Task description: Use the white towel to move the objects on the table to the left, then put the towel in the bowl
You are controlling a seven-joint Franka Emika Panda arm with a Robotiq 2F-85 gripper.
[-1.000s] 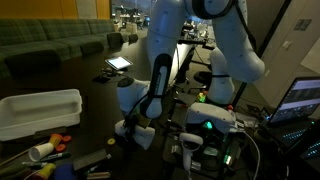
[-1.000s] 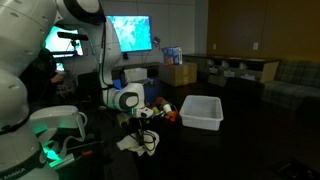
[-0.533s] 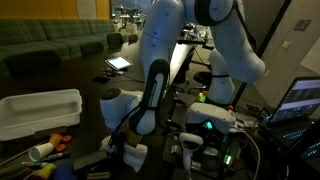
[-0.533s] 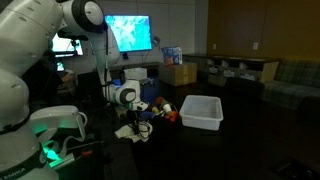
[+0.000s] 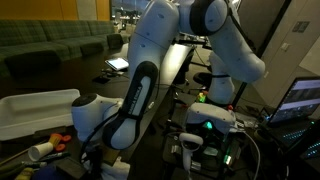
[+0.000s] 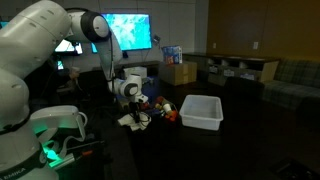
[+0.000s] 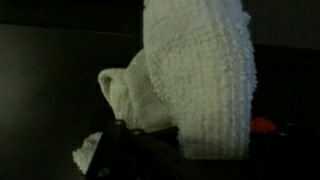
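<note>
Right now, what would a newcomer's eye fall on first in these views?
The big white robot arm dominates, bent low over the dark table. In the wrist view a white towel fills the frame. In an exterior view a white tub sits on the table, bright toys just in front of it.

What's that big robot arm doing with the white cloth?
The robot arm has its gripper shut on the white towel, holding it down low at the dark table. Right next to it is a little pile of red and orange toys, and beside those sits the big white tub. The towel is in the gripper, not in the tub yet. Whether the towel touches the table is too dark to tell.
</note>
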